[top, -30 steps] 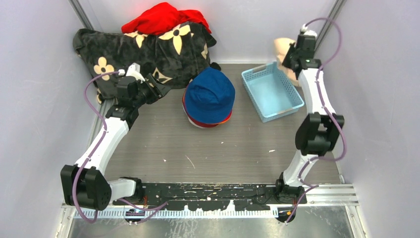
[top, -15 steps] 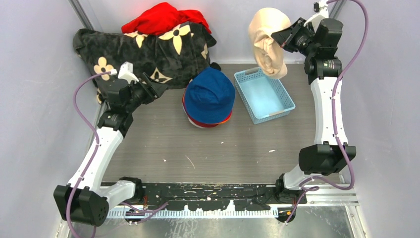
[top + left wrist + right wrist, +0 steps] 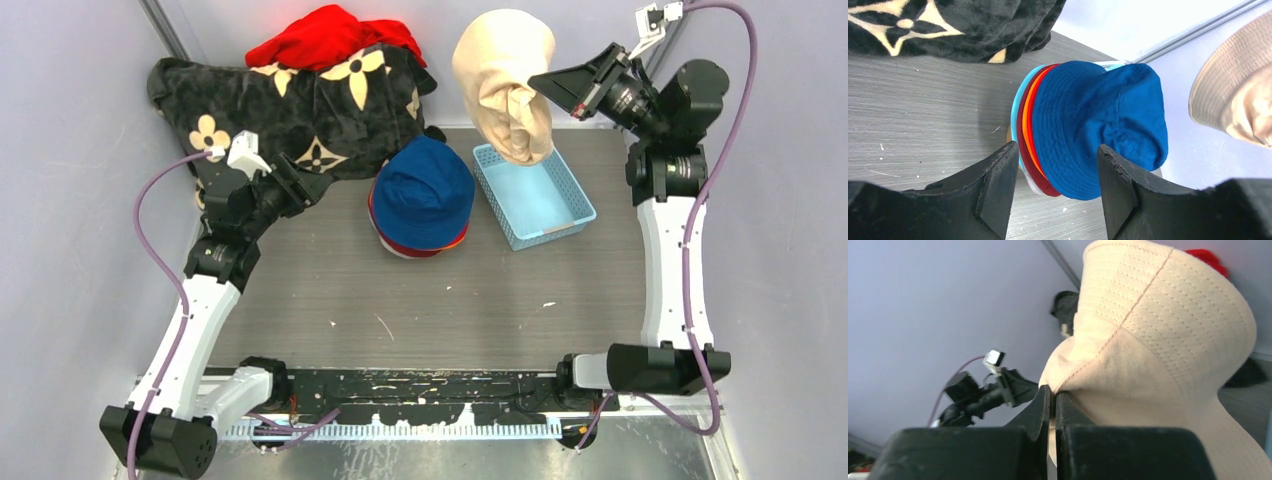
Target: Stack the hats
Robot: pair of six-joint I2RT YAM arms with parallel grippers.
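Cream hat hanging lengthwise downward, pinched in closed right end effector, left end effector agape, empty

Hat stack between blanket and basket

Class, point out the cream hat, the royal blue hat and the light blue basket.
cream hat (image 3: 500, 75): top view, its rounded upper part.
royal blue hat (image 3: 425, 190): top view, middle of its crown.
light blue basket (image 3: 545, 200): top view, its bare floor.
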